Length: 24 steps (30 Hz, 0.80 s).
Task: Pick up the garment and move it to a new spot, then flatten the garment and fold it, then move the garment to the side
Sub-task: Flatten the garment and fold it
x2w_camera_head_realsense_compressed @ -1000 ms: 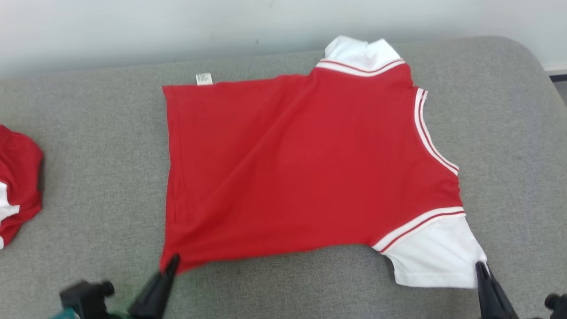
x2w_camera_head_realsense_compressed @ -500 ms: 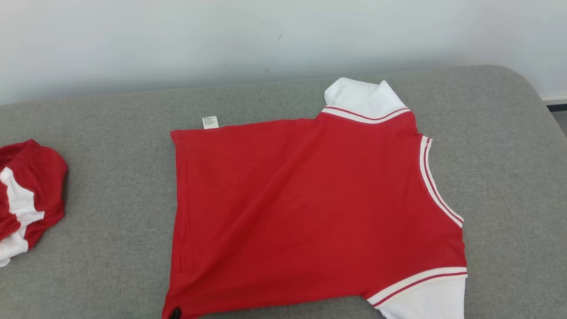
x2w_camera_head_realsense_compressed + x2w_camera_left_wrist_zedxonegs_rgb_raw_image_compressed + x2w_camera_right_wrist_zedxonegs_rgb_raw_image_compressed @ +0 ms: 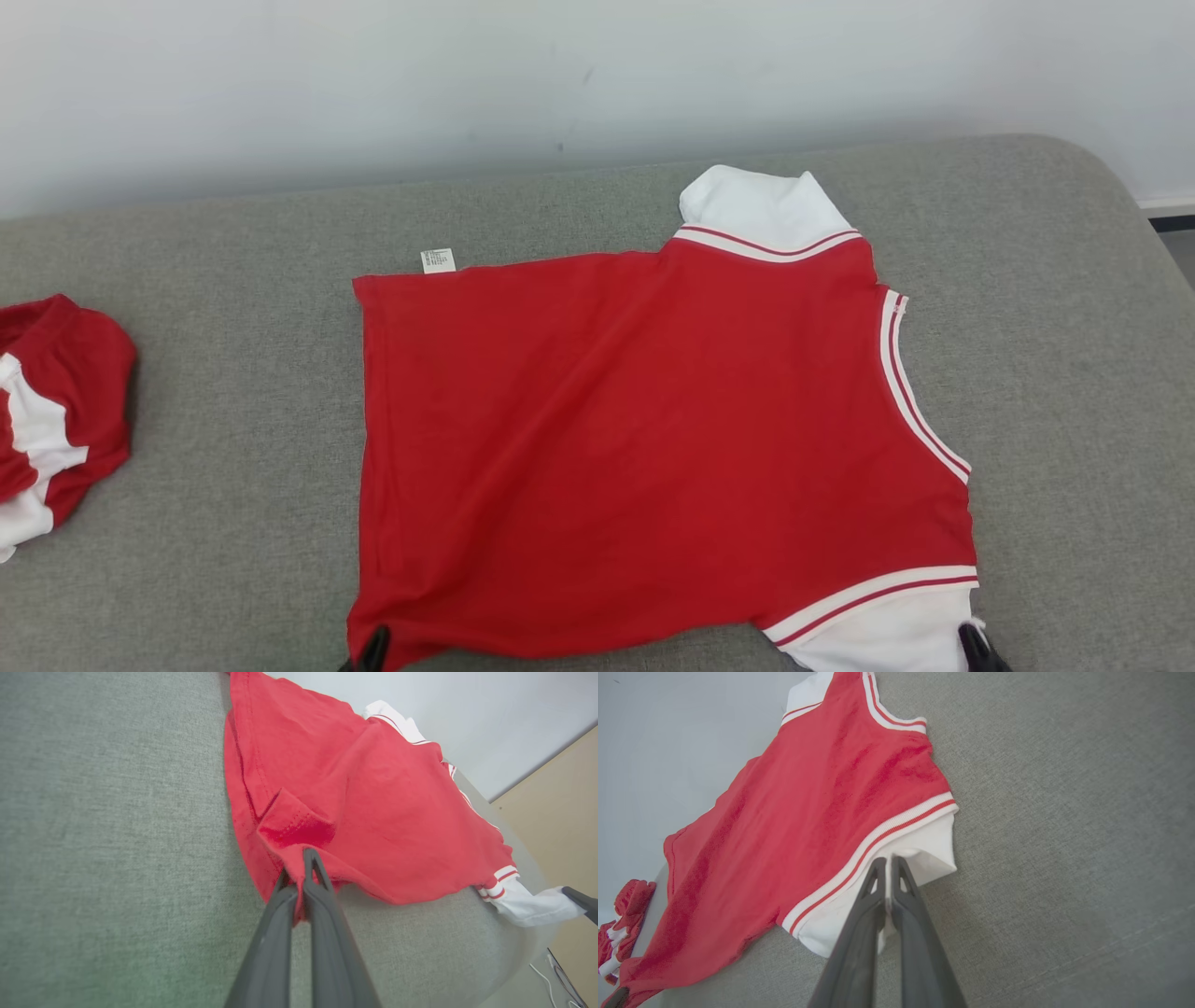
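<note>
Garment (image 3: pixel 653 439), a red shirt with white sleeves and striped trim, is laid out near the middle of the grey padded surface (image 3: pixel 224 308), with its neckline (image 3: pixel 920 392) turned to the robot's right and its hem to the left. It is held at two points along the near edge. The left gripper (image 3: pixel 373 649) is seen with its jaws pressed together on the near hem corner (image 3: pixel 299 833), which is turned over on itself in the left wrist view. The right gripper (image 3: pixel 976 644) has its jaws pinched shut on the edge of the near white sleeve (image 3: pixel 924 851).

The placing of the shirt at a spot appears to be done, and flattening is judged to be well under way. Most of the cloth lies flat, the far sleeve (image 3: pixel 756 201) is spread, and a small care label (image 3: pixel 438 260) pokes out at the far hem corner. Shallow diagonal creases are seen running from the left-hand grip across the body, so some smoothing is left. No fold has been made yet, and the move to the side is also outstanding. A second red-and-white garment (image 3: pixel 47 420) lies bunched well apart at the left edge.
</note>
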{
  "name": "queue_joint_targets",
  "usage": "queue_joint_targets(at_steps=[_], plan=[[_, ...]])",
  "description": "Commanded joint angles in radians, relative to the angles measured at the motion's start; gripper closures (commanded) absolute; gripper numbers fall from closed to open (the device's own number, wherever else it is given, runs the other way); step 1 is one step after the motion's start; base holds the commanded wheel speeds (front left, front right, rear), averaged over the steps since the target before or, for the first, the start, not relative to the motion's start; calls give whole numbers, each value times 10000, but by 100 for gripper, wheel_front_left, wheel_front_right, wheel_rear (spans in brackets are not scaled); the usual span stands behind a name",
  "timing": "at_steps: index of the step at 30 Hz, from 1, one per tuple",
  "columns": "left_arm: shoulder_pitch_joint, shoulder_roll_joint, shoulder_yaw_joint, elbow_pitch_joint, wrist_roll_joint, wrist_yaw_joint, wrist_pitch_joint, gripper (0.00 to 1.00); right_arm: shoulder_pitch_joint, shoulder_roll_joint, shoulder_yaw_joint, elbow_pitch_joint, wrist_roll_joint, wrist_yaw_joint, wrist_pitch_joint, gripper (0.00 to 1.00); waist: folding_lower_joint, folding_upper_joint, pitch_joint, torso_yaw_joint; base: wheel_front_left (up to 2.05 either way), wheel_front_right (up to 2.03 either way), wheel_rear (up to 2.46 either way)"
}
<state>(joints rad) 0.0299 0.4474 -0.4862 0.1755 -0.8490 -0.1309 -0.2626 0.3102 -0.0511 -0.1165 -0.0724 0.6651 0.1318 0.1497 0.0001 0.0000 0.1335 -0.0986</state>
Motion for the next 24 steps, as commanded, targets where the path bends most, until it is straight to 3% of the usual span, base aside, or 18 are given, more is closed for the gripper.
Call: queue_joint_targets(at_steps=[1,12,24], plan=[[-167,-10,95,-120,101,9,-38,100,-281,13,-69,-72,189,-25,27,100,-1,0,70,-17,0,0,0],[-1134,263,99,-492,104,9,-38,100,-2685,14,-496,2,69,-25,1034,100,-1,0,419,106,0,0,0],[-2675,601,-889,309,-351,9,-38,100,-5673,14,-1239,2166,-683,-25,2068,100,-1,0,690,367,0,0,0]])
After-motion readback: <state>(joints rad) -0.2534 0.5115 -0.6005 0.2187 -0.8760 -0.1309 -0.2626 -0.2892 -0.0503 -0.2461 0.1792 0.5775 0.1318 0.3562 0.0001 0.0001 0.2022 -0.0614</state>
